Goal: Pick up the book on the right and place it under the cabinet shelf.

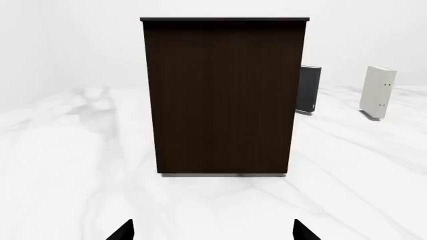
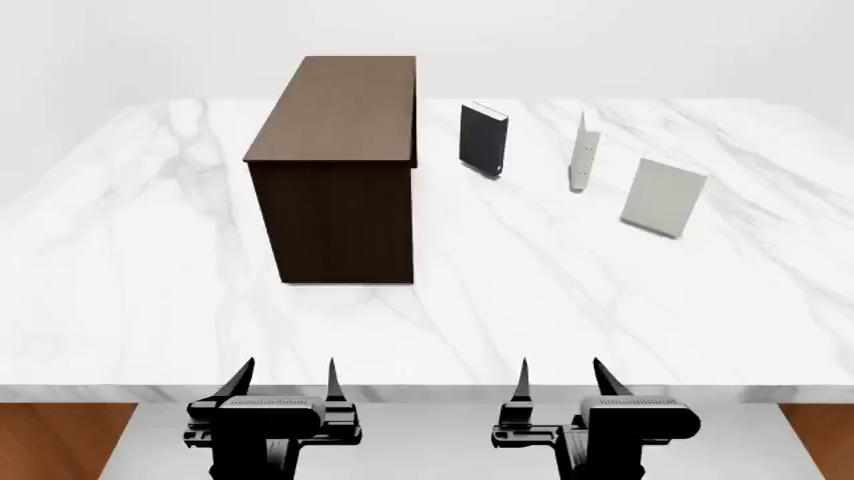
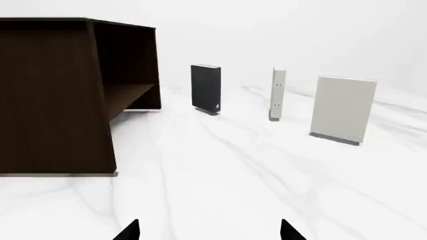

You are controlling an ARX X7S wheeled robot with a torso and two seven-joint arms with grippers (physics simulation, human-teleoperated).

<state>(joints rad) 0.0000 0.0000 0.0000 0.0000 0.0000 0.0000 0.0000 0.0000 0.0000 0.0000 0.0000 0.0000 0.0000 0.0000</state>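
Shelf [image 3: 130, 95] in right wrist view only

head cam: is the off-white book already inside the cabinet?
No, the off-white book stands upright on the marble table, well to the right of the cabinet, beyond the two other books.

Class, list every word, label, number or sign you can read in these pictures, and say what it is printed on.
None: no readable text anywhere.
Thin white book: only small dark dots, no letters.
Black book: a tiny pale mark, too small to read.
Off-white book and cabinet: unmarked.
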